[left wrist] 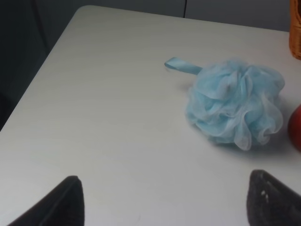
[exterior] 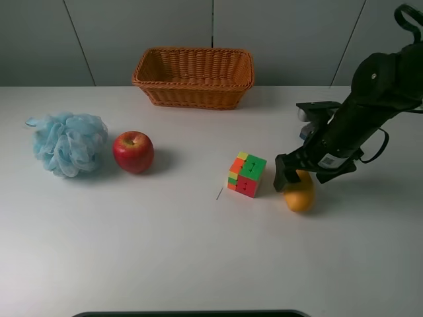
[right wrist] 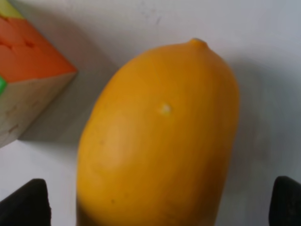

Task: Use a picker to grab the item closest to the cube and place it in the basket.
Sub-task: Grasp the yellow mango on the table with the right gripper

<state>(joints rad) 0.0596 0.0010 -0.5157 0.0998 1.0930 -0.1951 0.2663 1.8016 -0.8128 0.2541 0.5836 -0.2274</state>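
The smooth orange-yellow fruit (exterior: 301,198) is lying on its side just beside the colourful cube (exterior: 246,174), not touching it. The black picker (exterior: 301,179) is hanging over the fruit with its fingers wide apart. The brown woven basket (exterior: 195,92) is sitting upright, well apart from them.

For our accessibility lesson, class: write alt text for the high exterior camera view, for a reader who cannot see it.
The black right arm holds its jaws over an orange-yellow fruit on a white table, beside a multicoloured puzzle cube. A wicker basket stands behind; a red apple and blue mesh sponge sit far left.
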